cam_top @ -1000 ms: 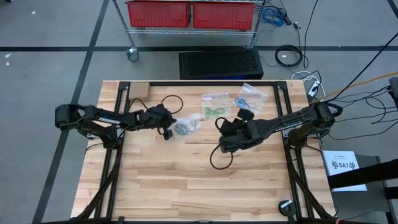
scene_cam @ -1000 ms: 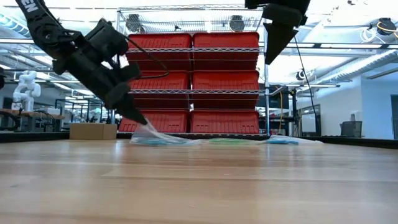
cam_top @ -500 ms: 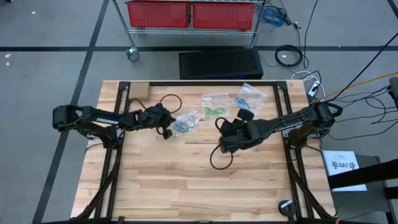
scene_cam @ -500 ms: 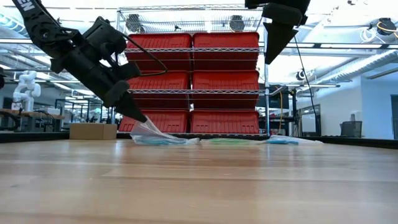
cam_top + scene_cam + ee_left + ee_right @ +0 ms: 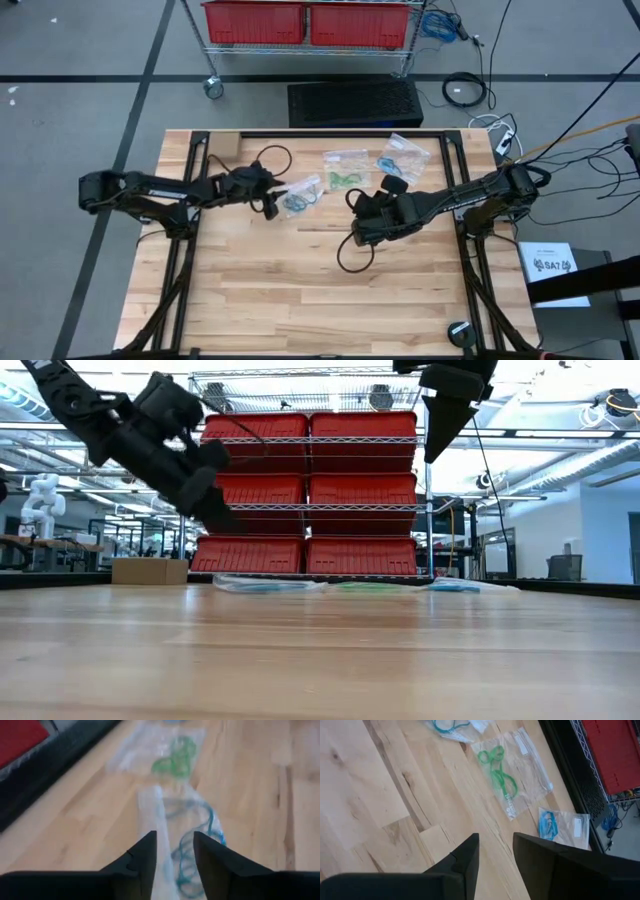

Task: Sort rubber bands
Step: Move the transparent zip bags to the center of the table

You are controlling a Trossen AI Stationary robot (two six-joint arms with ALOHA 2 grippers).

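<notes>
The left claw (image 5: 268, 207) hangs above the desk (image 5: 300, 290), its fingers parted with nothing between them, just beside the clear bag (image 5: 299, 196) that holds teal rubber bands (image 5: 192, 845). In the low view that bag lies flat on the wood and the claw (image 5: 222, 520) is clear of it. The right claw (image 5: 357, 236) waits raised near the desk's middle, with a gap between its fingers and nothing in it.

The bands are already grouped by colour in three bags along the far part of the desk: the teal ones nearest the left claw, the green bands (image 5: 496, 766) in a second bag (image 5: 345, 168) beside it, and the blue bands (image 5: 548, 823) in a third bag (image 5: 402, 155) near the right far corner.

The main risk appears to be the thin film. A low pass by the left claw could snag the bag's edge and drag it into the green one, since the two lie close together. A pinch on film alone could also spill bands through an open mouth, though whether the bags are sealed cannot be told.

Most of the near half of the desk is bare wood, giving both arms free room. The far edge, by the black frame rail (image 5: 330, 133), is tighter.
</notes>
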